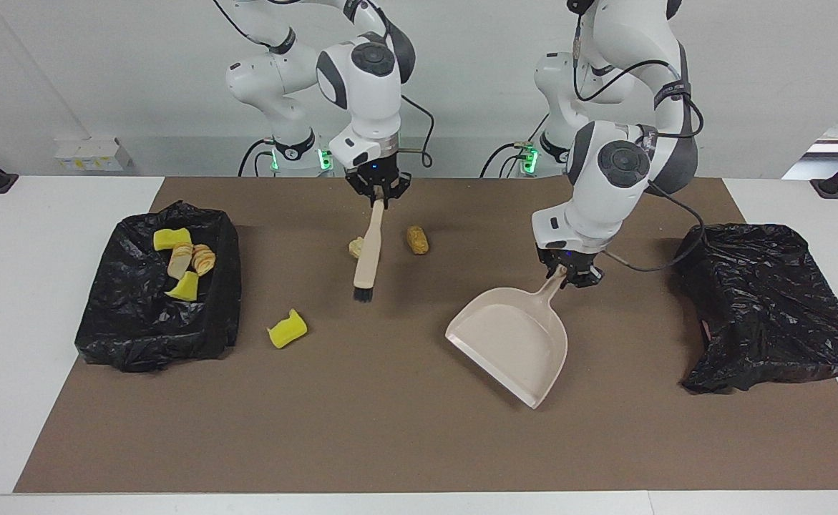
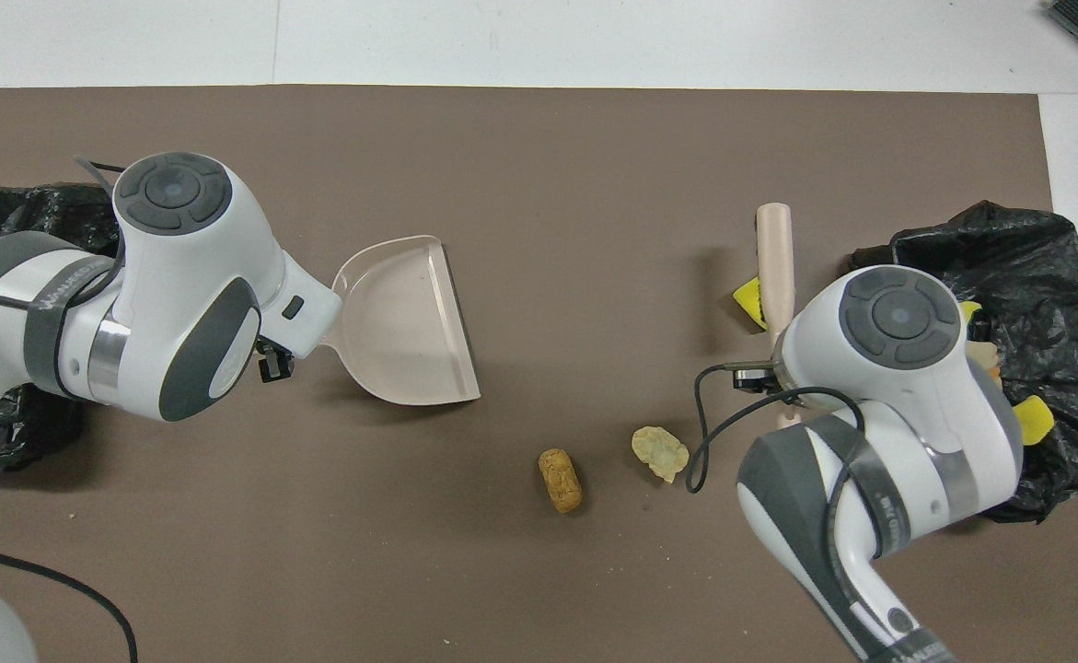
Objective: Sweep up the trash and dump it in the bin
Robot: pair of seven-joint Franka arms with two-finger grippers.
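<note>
- The right gripper (image 1: 377,202) is squeezed tight on the top of the brush (image 1: 367,257). The brush hangs down from it, tilted, bristles lowest, above the brown mat (image 1: 390,429).
- The pale bread lump (image 1: 354,247) lies on the mat near this gripper. The brush handle hides part of it in the facing view.
- The golden-brown lump (image 1: 416,239) lies on the mat beside the pale one, toward the left arm's end.
- The yellow foam wedge (image 1: 287,328) lies on the mat next to the bin (image 1: 154,322), farther from the robots than the brush tip.
- Four more pieces of trash (image 1: 181,262) are in the bin, at the right arm's end of the table.
- The left gripper (image 1: 573,272) is squeezed on the dustpan (image 1: 515,340) handle. The pan tilts down over the mat, well apart from the loose lumps.
- A second black bag (image 1: 762,307) sits at the left arm's end.
</note>
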